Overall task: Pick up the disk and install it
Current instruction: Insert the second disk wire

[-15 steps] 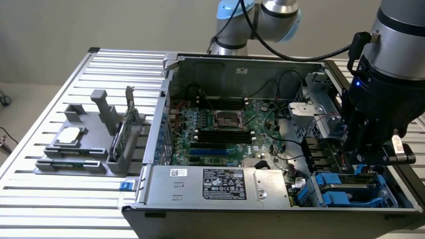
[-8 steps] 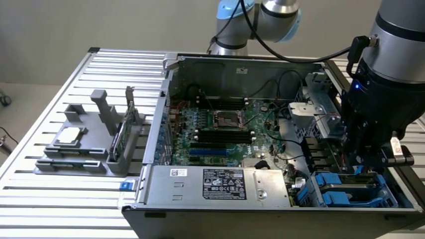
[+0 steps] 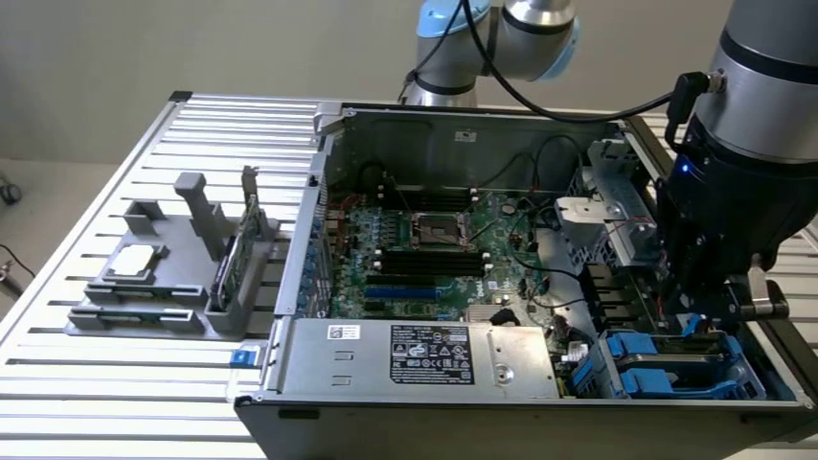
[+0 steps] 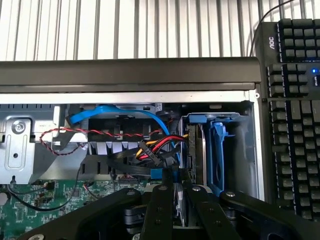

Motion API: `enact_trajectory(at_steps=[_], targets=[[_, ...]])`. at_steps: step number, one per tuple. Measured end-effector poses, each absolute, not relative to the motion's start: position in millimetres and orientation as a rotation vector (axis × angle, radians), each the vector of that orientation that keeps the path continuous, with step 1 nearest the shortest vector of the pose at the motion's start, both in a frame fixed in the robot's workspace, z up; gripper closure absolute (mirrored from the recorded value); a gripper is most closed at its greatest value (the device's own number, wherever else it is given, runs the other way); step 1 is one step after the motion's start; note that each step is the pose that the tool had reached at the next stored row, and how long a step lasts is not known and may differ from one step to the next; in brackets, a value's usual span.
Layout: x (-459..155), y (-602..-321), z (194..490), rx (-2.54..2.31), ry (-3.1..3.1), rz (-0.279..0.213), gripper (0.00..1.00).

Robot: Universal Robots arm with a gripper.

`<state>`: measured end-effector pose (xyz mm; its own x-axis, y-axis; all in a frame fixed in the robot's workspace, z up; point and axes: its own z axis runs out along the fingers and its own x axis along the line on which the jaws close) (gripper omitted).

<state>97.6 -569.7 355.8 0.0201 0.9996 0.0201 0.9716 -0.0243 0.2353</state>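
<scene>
Gripper [image 3: 696, 324] at lower right of exterior view, down in case corner. Fingers [image 4: 160, 210] almost together, at end of blue cable, beside disk [image 4: 196, 150]. Disk stands on edge in blue frame [image 4: 219, 150], inside bay. Now look left to right in exterior view: grey rack [image 3: 141, 287] on table at left, green board [image 3: 422, 249] in middle, silver box [image 3: 422, 355] below it, blue frames at lower right under your gripper.

Arm: silver-grey cylindrical metal links with light blue joint caps [image 3: 442, 17]; a black cable [image 3: 581, 113] runs along to the wrist. Wrist housing black with a small blue light [image 3: 687, 171]. Black metal gripper [image 4: 178, 200]: linkage bars fastened with round screws.
</scene>
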Motion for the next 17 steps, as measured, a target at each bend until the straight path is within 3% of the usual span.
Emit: enact_trajectory(at_steps=[17], targets=[[98,-581,348,2.141,2.073,0.259,0.83]])
